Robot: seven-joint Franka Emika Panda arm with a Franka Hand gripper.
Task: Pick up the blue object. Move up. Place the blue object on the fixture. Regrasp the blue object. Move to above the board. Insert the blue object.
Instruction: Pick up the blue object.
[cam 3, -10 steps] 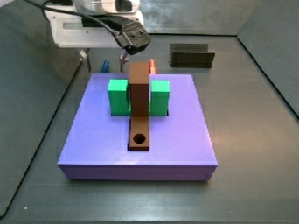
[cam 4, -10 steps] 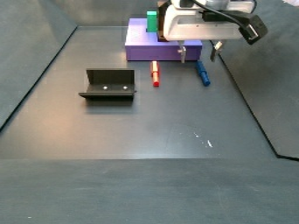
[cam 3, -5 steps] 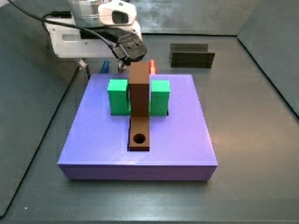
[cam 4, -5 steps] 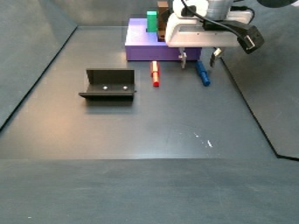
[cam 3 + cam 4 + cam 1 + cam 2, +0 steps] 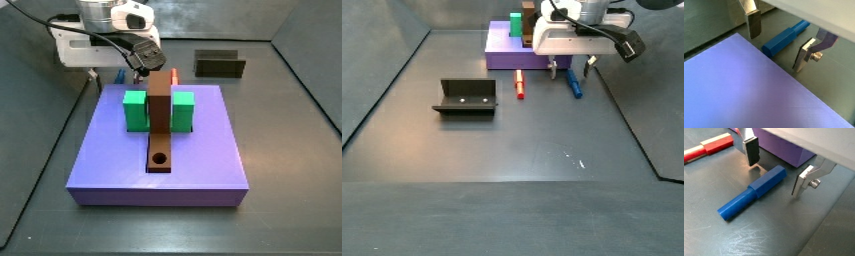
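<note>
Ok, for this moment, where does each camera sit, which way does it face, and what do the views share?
Wrist view: on the arm, looking down past the claw at the blue object beside the board; both fingers show.
Wrist view: on the arm, looking down at the claw, blue object and red peg.
Side view: at the board's end opposite the fixture; arm at rear.
Side view: opposite side, fixture nearer; claw low over the blue object.
Shared: the open claw straddles the blue object.

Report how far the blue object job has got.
Nothing is finished. In hand: the open gripper straddles the blue object, which lies on the floor beside the board, ungrasped. Left: grasp, lift, placing on the fixture, regrasp, insertion.
</note>
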